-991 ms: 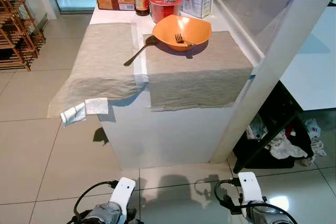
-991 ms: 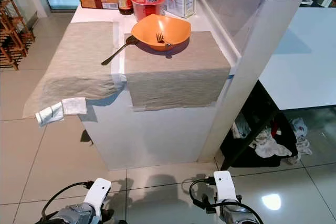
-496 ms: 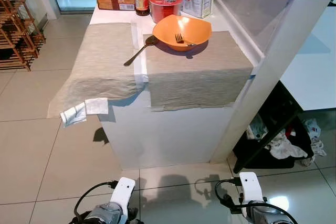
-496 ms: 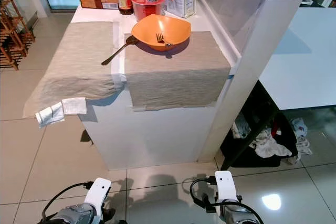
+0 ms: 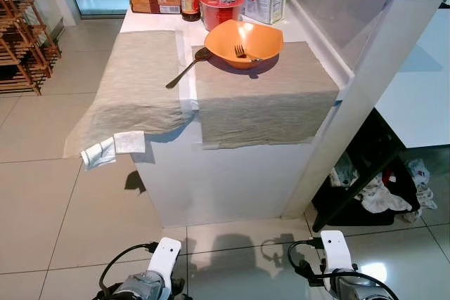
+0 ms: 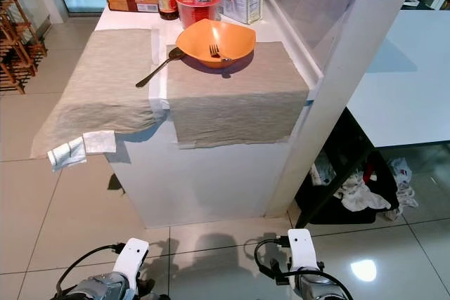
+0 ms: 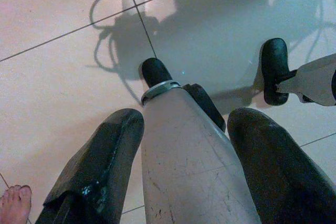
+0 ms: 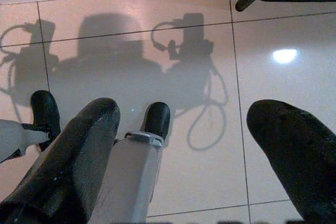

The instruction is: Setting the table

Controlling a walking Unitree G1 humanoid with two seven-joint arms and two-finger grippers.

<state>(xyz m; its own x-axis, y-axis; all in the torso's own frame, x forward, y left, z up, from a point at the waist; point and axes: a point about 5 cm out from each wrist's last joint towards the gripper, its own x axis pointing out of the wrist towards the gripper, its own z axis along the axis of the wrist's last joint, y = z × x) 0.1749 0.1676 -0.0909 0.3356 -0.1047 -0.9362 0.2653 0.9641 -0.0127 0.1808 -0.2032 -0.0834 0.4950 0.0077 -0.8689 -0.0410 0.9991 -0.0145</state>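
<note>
- Both arms hang low over the tiled floor [image 5: 42, 209], in front of the white surface [image 5: 225, 180].
- The left gripper [image 7: 184, 145] has its fingers [image 7: 100, 166] spread apart, holding nothing; the robot's silver leg shows between them.
- The right gripper [image 8: 184, 145] is likewise released and empty.
- An orange bowl [image 5: 244, 42] sits on the right placemat [image 5: 264, 100] with a fork [image 5: 241, 51] inside.
- A spoon [image 5: 188, 67] lies just beside the bowl, across both placemats.
</note>
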